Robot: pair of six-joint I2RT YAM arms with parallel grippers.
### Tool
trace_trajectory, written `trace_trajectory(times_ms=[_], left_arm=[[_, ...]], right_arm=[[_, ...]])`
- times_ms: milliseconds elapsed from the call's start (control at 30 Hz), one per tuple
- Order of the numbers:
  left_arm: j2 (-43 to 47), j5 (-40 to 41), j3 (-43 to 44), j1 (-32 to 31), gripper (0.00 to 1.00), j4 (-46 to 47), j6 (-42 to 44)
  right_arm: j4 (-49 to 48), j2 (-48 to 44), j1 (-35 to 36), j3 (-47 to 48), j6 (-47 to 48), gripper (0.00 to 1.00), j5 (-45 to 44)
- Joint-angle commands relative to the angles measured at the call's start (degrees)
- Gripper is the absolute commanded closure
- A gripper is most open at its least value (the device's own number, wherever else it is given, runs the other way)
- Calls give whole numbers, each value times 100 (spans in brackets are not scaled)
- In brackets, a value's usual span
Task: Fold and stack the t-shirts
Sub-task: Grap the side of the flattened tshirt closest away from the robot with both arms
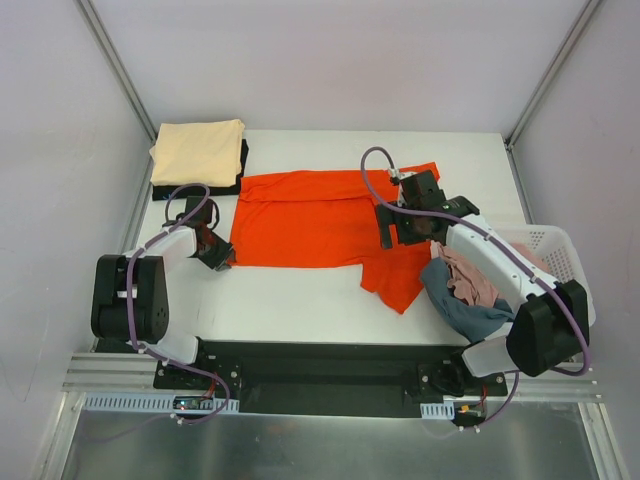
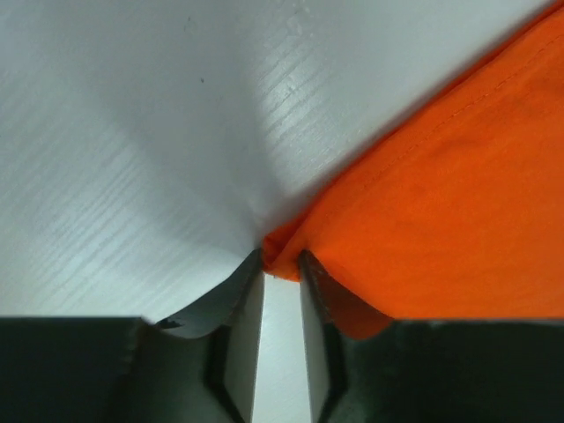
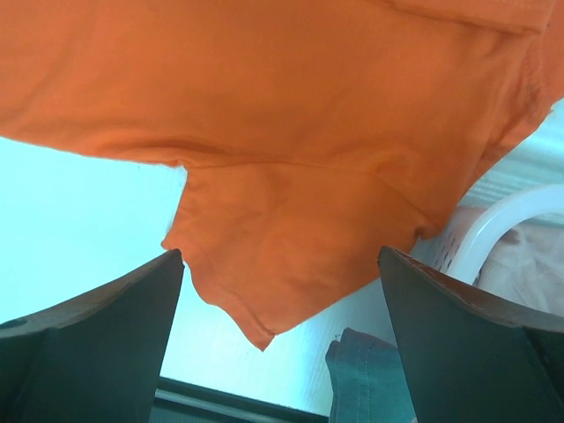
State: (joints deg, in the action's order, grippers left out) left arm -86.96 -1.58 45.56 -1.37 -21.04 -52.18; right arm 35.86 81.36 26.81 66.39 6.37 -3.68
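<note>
Your left gripper (image 2: 282,257) sat low on the surface (image 2: 132,132). Its fingers were drawn close, with the near left corner of the orange shirt (image 2: 441,194) between their tips. Whether they had truly pinched it, you couldn't tell. The surface lay bare to the left of that corner and along the shirt's near hem. The left arm was folded tight and reached in from the side.

Your right gripper (image 1: 400,225) was spread wide, above the shirt's right part and holding nothing. That arm stretched forward, slanting across the basket (image 1: 560,245). A pink shirt (image 1: 465,280) and a blue shirt (image 1: 465,312) spilled over the basket's rim, just beside the orange sleeve. At the far left corner a folded cream shirt (image 1: 198,150) lay on a black shirt (image 1: 195,188), near the orange shirt's far left edge.
</note>
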Motion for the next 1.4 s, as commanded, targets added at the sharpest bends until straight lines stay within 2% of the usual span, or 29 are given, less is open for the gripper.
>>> trace_trajectory(times_ms=[0,67,267,433,600,700,733,767,1033,1133,1167,1233,1267,1333,1367], left_arm=[[-164,-35,-29,58,88,65,-64],[-137,26,-82,75,100,82,-73],[-76,132,-56,101,100,91,33],[108,334,-12,101,100,100,121],[162,291,-38,101,100,91,182],[170,202,-82,101,100,117,174],[179,220,-100,101,100,126,156],[188,246,-117,101,100,117,156],[267,343,-179,101,100,117,182],[276,352,-179,101,100,117,191],[285,352,-188,101,100,117,191],[328,343,-223,101,100,117,182],[355,343,-240,101,100,117,182],[469,360,-337,101,100,109,173],[513,387,-381,101,100,109,156]], right_arm=[[343,-314,105,-126,-92,3,-63],[439,-340,175,-231,-31,3,43],[1019,-174,1386,-469,418,3,-37],[1047,90,1696,-794,155,1,324],[827,415,1670,-1181,110,9,219],[563,705,1679,-1269,84,14,509],[493,853,1670,-1269,57,17,509],[466,925,1670,-1260,57,24,518],[89,1277,1345,-1576,-197,36,421],[19,1251,1257,-1743,-224,49,587],[27,1250,1274,-1778,-224,60,788],[53,1181,1309,-1822,-268,71,825],[88,1145,1362,-1840,-320,80,878],[132,1014,1441,-1928,-373,88,939],[141,944,1537,-1972,-382,99,1105]])
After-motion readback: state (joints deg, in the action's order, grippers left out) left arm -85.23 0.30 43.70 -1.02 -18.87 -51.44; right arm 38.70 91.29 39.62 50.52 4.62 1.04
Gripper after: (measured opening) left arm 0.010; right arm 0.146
